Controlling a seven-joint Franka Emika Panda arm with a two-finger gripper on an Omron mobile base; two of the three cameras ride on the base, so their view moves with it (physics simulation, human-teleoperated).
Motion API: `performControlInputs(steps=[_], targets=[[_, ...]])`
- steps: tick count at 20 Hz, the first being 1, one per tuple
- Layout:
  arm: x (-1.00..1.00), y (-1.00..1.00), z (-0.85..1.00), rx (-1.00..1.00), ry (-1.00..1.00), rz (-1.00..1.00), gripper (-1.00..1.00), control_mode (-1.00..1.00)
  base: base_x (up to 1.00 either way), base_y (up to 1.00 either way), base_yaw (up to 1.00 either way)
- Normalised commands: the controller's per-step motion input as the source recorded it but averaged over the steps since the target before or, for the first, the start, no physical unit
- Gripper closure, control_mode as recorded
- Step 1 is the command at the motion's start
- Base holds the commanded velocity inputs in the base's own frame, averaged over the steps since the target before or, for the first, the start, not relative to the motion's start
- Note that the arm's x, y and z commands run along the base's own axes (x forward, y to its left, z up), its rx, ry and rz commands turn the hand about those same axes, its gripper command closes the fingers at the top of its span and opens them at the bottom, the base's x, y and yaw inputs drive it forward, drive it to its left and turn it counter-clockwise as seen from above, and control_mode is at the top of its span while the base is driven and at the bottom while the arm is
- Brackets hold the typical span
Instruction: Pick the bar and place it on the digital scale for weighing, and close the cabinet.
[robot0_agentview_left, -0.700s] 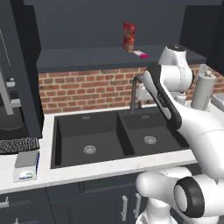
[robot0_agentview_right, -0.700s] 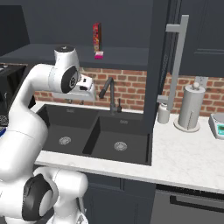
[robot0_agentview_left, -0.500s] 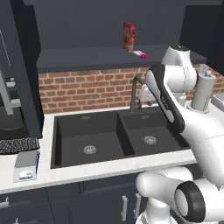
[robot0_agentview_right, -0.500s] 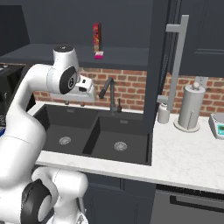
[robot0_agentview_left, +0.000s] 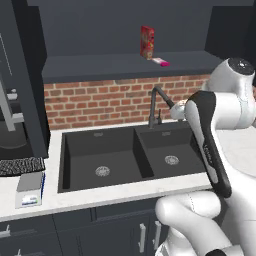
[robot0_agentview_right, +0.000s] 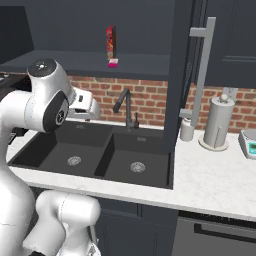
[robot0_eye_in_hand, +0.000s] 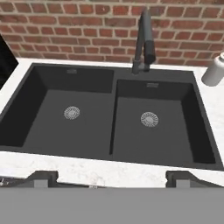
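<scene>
The pink bar (robot0_agentview_left: 161, 62) (robot0_agentview_right: 113, 62) lies on the inner shelf of the open cabinet (robot0_agentview_left: 125, 67), just beside a tall red carton (robot0_agentview_left: 147, 42). The digital scale (robot0_agentview_left: 29, 190) sits on the counter left of the sink, low and white with a blue edge. My gripper (robot0_agentview_right: 92, 111) hangs over the sink, well below the shelf and level with the faucet. In the hand view its fingertips (robot0_eye_in_hand: 42, 177) stand wide apart with nothing between them, so the gripper (robot0_eye_in_hand: 111, 178) is open. Two cabinet doors stand open, the right one's long silver handle (robot0_agentview_right: 202, 65) facing out.
A black double sink (robot0_eye_in_hand: 109, 118) with a dark faucet (robot0_eye_in_hand: 142, 41) lies under the hand. A speckled mat (robot0_agentview_left: 20, 166) is behind the scale. A soap bottle (robot0_agentview_right: 186, 129), a paper towel roll (robot0_agentview_right: 218, 122) and a small white device (robot0_agentview_right: 248, 143) stand right of the sink.
The arm has drawn back from the brick wall toward the base and sunk a little. The bar, scale and cabinet doors have not moved.
</scene>
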Motion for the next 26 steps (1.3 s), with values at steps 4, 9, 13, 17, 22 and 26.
performControlInputs(steps=[4, 9, 13, 17, 22, 26], targets=[[-0.47, 0.00, 0.87, 0.00, -0.51, 0.00, -1.00, -1.00, 0.00, 0.00, 0.00], [-0.25, 0.00, 0.93, 0.00, -0.26, 0.00, -1.00, -1.00, 0.00, 0.00, 0.00], [-0.03, -0.12, 0.82, 0.00, -0.02, 0.00, -1.00, -1.00, 0.00, 0.00, 0.00], [0.00, -0.11, 0.63, 0.00, 0.00, 0.00, -1.00, -1.00, 0.00, 0.00, 0.00], [0.23, -0.01, 0.14, 0.00, 0.00, 0.00, -1.00, -1.00, 0.00, 0.00, 0.00], [0.45, -0.02, -0.21, 0.00, -0.12, 0.00, -1.00, -1.00, 0.00, 0.00, 0.00]])
